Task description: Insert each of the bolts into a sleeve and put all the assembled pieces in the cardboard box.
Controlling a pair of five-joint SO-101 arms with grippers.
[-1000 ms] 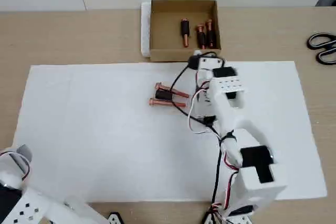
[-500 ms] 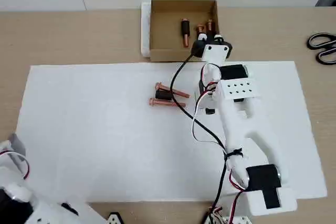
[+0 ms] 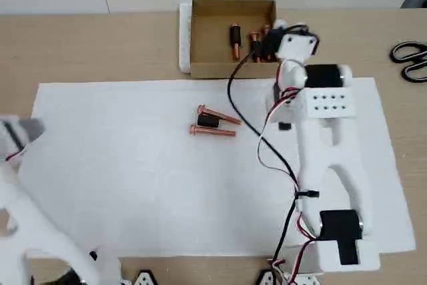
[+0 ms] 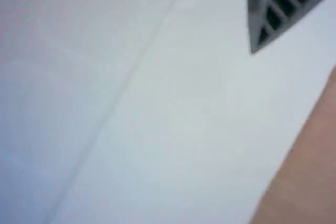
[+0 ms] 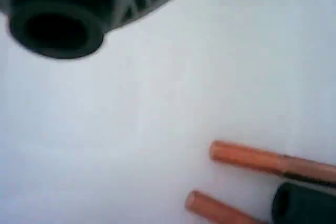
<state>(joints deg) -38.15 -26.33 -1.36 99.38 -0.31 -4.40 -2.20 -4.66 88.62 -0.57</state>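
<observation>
Since the right gripper (image 3: pixel 273 38) is closed on an empty black sleeve (image 5: pixel 55 30), I judge the step in hand to be mating it with a bolt. I do not read it as a drop into the cardboard box (image 3: pixel 212 38), though the gripper hangs at the box's near right corner.

To do it well I would carry the sleeve over the paper sheet (image 3: pixel 133 185) and line its open bore up with a shank. I would have the left gripper (image 3: pixel 20 131) pin or lift the bolt so it cannot roll away. That gripper sits at the sheet's left edge, well apart from the parts, and I cannot tell whether it is open or closed.

The far bolt (image 3: pixel 219 115) and near bolt (image 3: pixel 212 131) are copper-coloured with their heads to the left. They lie near the sheet's middle with a loose sleeve (image 3: pixel 208 120), short and black, between them. Three assembled pieces (image 3: pixel 235 41) lie in the box.
</observation>
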